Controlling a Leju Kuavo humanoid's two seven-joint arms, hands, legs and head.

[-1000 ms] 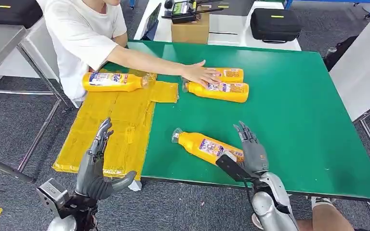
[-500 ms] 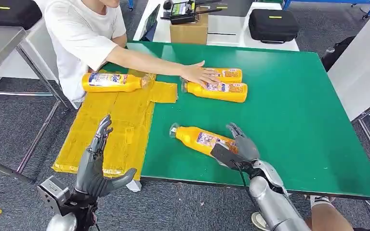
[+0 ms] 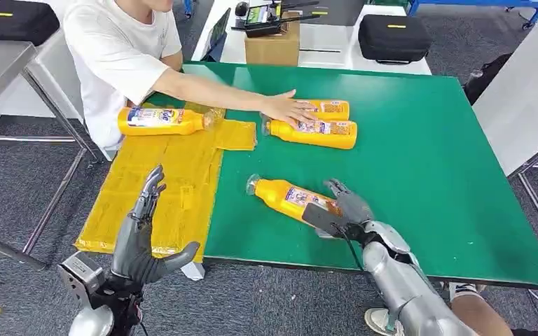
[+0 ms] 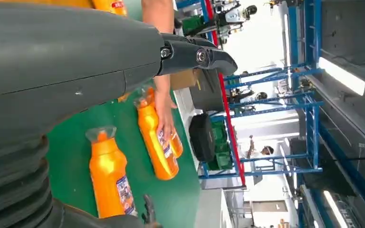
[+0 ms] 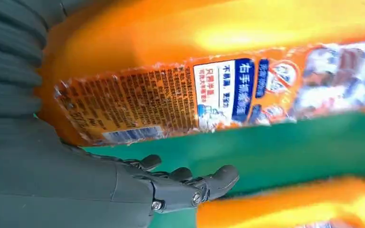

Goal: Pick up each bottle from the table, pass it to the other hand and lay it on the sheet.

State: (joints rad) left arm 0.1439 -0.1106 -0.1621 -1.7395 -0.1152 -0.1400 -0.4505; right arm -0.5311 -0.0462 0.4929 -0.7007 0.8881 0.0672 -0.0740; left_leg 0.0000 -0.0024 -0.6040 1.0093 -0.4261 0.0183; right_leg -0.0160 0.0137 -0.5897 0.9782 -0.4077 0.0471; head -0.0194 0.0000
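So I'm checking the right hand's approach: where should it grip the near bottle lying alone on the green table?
Probably around the labelled body of the near bottle, coming from its base end, where the right hand already is. It lies on its side, neck pointing away toward the yellow sheet; the body is widest there.

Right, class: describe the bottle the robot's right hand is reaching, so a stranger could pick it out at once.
Start at the green table. Near its front edge one orange bottle lies alone on its side, cap toward the yellow sheet. Unlike the pair under a person's hand farther back, the right hand is against its base.
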